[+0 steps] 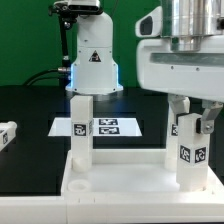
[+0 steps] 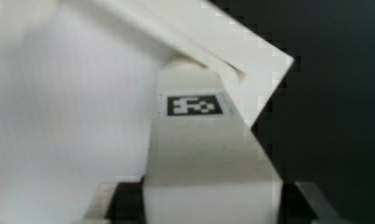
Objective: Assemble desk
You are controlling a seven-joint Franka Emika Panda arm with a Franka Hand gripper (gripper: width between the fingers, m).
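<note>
Bench (image 1: 25, 105): black surface under everything; green backdrop behind it.
Arm (image 1: 180, 50): large white housing with a grey metal cylinder on top, filling the upper part of the exterior view's right, above the tabletop's corner on that side.
Robot base (image 1: 92, 55): white tower behind the tabletop, printed with a black triangle mark; blue glow at its foot. No readable writing on it.
Tabletop (image 1: 120, 180): wide white rimmed slab lying on the bench, nearest the camera; a round corner socket shows at its corner on the exterior view's left.
Marker board (image 1: 110, 126): flat white sheet just behind the tabletop, between it and the robot base, carrying black-and-white square tags. Patterns only, no letters.
Left leg (image 1: 80, 128): white square post standing upright on the tabletop near its corner on the exterior view's left; one square tag on its face.
Right leg (image 1: 190, 150) (image 2: 205, 150): white square post upright at the tabletop's corner on the exterior view's right, tag on its face; the wrist view shows a tag on it too, blurred.
Loose leg (image 1: 6, 135): lying on the bench well off the tabletop's edge on the exterior view's left, partly cut off, tag visible.
Hand (image 1: 192, 112): directly over the right leg, its white fingers (image 1: 177, 110) either side of the leg's top; it is clenched on the leg.
</note>
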